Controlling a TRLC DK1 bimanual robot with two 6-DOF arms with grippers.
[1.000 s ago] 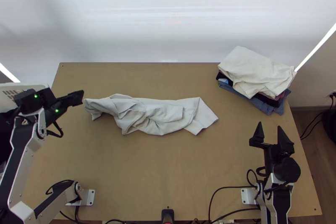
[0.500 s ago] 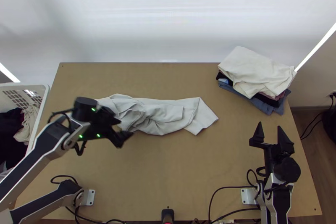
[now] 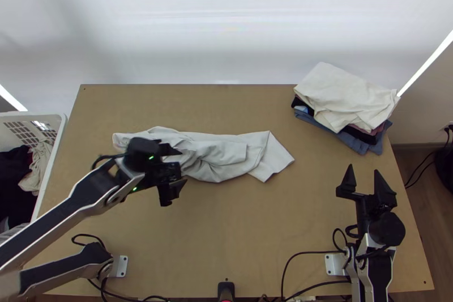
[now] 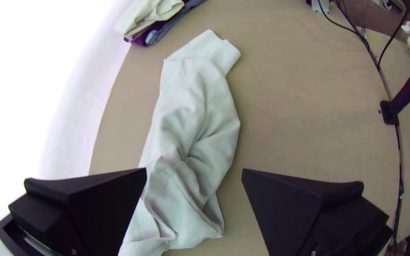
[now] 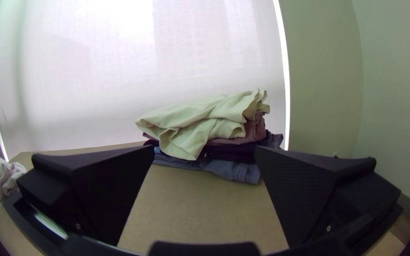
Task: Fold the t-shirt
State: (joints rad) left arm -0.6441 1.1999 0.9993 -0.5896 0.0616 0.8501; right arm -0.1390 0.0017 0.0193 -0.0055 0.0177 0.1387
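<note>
Wooden table; left tool, right tool wide open, empty. Pinching rumpled layers together could bunch t-shirt.

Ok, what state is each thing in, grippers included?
T-shirt: bunched into a long strip, wrinkled, unheld
left gripper: open, empty
right gripper: open, empty
clothes pile: stacked in layers, cream piece loosely on top
basket: uncovered, with clothes inside
</note>
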